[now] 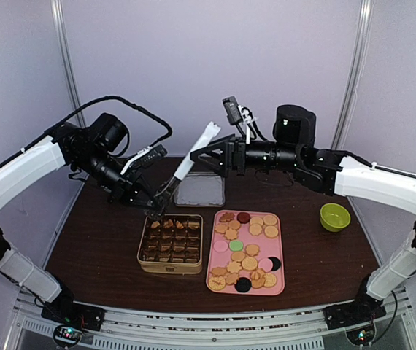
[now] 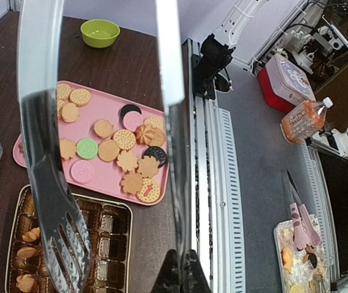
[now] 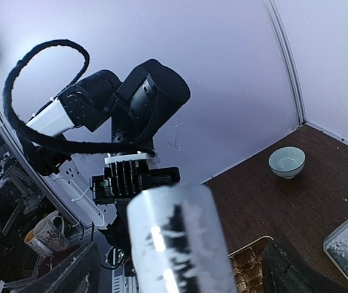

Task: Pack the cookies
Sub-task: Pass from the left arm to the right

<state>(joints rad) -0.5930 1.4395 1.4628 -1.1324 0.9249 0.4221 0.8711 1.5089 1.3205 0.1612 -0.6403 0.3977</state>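
Note:
The cookies [image 1: 246, 251] lie on a pink tray [image 1: 281, 284], mostly tan rounds with pink, green and dark ones; they also show in the left wrist view [image 2: 108, 149]. A gold compartment box [image 1: 170, 244] left of the tray holds several cookies in its far rows. My left gripper [image 1: 158, 203] is shut on metal tongs [image 1: 193, 154], whose slotted blade [image 2: 55, 213] hangs over the box [image 2: 110, 235]. My left gripper [image 2: 186, 271] pinches the thin arm of the tongs. My right gripper [image 1: 195, 156] is open, with its fingers either side of the tongs' handle end [image 3: 180, 244].
A clear lid [image 1: 201, 191] lies behind the box. A green bowl [image 1: 334, 216] stands at the right. A pale bowl [image 3: 287, 162] sits on the table near the wall in the right wrist view. The table's front rail [image 2: 207, 152] runs past the tray.

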